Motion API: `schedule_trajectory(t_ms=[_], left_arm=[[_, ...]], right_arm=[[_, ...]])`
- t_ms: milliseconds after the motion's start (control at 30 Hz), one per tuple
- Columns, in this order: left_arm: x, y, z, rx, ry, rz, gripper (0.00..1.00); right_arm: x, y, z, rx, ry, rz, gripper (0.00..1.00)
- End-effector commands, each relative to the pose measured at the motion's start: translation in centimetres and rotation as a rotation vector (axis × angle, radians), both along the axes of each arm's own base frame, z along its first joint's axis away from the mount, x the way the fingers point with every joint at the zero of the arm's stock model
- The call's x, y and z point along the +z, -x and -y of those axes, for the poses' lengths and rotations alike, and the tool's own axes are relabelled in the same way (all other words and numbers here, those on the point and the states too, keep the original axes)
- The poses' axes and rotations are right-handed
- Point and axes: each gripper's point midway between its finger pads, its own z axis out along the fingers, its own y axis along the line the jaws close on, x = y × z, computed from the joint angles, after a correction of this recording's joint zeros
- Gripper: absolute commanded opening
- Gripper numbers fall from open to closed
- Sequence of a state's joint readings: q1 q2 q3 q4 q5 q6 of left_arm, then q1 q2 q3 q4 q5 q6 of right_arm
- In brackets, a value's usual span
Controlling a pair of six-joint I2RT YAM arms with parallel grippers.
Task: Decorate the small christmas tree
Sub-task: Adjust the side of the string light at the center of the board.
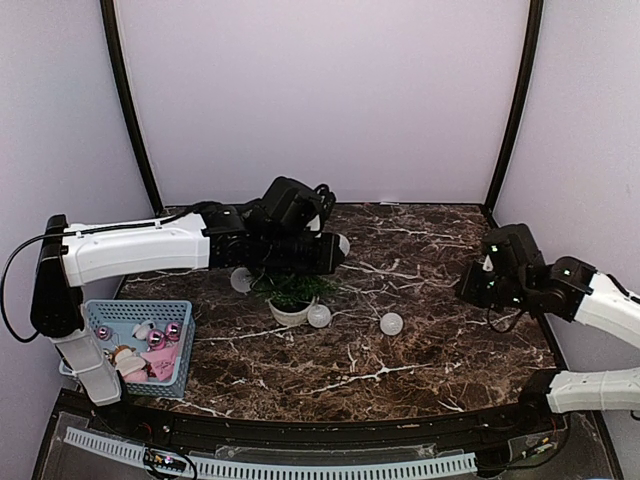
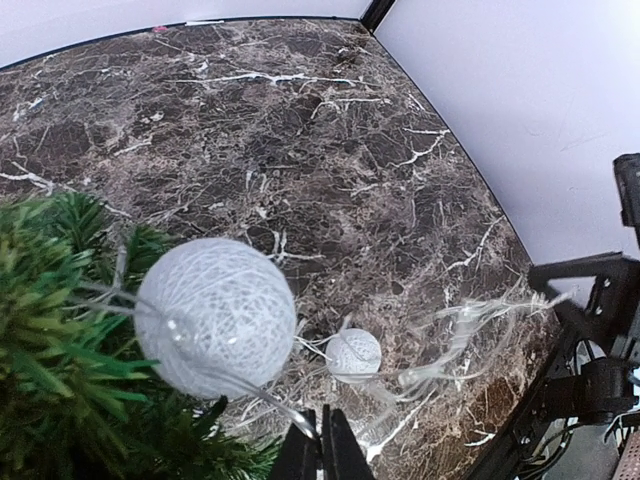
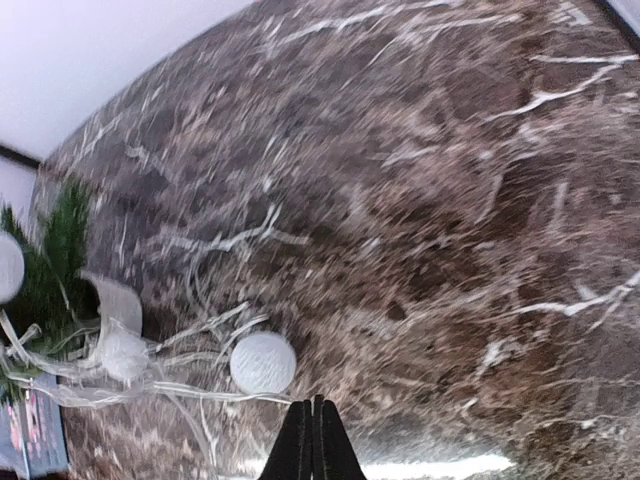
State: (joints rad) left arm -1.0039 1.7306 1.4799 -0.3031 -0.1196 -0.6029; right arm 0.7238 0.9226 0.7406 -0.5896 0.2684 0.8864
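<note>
Item: small christmas tree [image 1: 293, 291], bushy dark-green needles, upright in a round white pot [image 1: 290, 314]. It stands on the table left of centre, directly under the forearm of the left arm. A string of clear wire [image 2: 455, 335] carrying white woven balls is draped about it. One ball [image 1: 241, 279] lies just beside the tree on its left. One [image 1: 319, 316] rests against the pot on the right. One [image 1: 391, 323] lies further right on the bare table. One [image 2: 215, 315] hangs against the upper branches, close to the left wrist camera. Left gripper [image 2: 320, 448]: raised above the tree, fingers pressed together. A strand of wire runs up to their tips, though whether it is pinched there cannot be told. Right gripper [image 3: 315, 440]: well apart at the right side of the table, fingers closed together with nothing between them, pointing toward the balls and the tree. Container: blue slotted plastic basket [image 1: 140, 306] at the near left corner, beside the left arm's base. It holds at least two shiny pink baubles [image 1: 160, 338], some small white pieces [image 1: 141, 327] and a pink item [image 1: 162, 364] too small to identify. Surface: table [image 1: 430, 345], dark brown marble pattern with white veins, enclosed by pale lilac walls [image 1: 320, 90].
</note>
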Motion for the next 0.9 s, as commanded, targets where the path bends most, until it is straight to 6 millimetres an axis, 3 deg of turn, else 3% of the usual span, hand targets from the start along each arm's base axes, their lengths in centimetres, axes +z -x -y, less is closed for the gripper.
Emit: schedule_trajectory(t_ms=[0, 67, 167, 233, 300, 333, 367, 433, 467, 533, 667, 867], left_arm=[[2.8, -0.6, -2.3, 0.053, 0.019, 0.058, 0.00], [2.8, -0.5, -2.3, 0.047, 0.022, 0.060, 0.00], [3.1, -0.4, -1.9, 0.023, 0.030, 0.068, 0.00], [3.0, -0.3, -1.7, 0.010, 0.030, 0.068, 0.00], [2.9, -0.2, -1.7, 0.005, 0.026, 0.065, 0.00], [2.8, -0.2, -1.7, 0.005, 0.025, 0.064, 0.00], [2.8, -0.2, -1.7, 0.005, 0.026, 0.063, 0.00], [2.9, -0.1, -1.6, -0.002, 0.030, 0.063, 0.00], [2.9, -0.1, -1.5, -0.008, 0.034, 0.061, 0.00], [2.8, 0.0, -1.2, -0.020, 0.039, 0.060, 0.00], [2.8, 0.0, -0.8, -0.035, 0.040, 0.058, 0.00], [2.8, 0.1, -0.6, -0.042, 0.043, 0.055, 0.00]], right_arm=[[1.0, 0.3, 7.9, -0.306, 0.071, 0.049, 0.00], [2.0, 0.1, 7.8, -0.305, 0.012, 0.092, 0.00], [3.0, -0.5, 4.4, -0.144, -0.106, 0.142, 0.00], [2.6, -0.7, 2.5, -0.059, -0.153, 0.136, 0.04], [1.9, -0.8, 1.9, -0.040, -0.151, 0.114, 0.01], [1.5, -0.9, 1.7, -0.034, -0.150, 0.104, 0.06], [1.3, -1.0, 1.6, -0.029, -0.145, 0.098, 0.16], [1.8, -1.3, 0.4, 0.031, -0.167, 0.119, 0.52], [2.2, -1.3, -0.7, 0.088, -0.190, 0.130, 0.64], [3.4, -0.6, -3.9, 0.277, -0.269, 0.173, 0.74], [5.8, 1.3, -9.3, 0.580, -0.359, 0.260, 0.77], [6.2, 1.0, -14.5, 0.691, -0.382, 0.292, 0.64]])
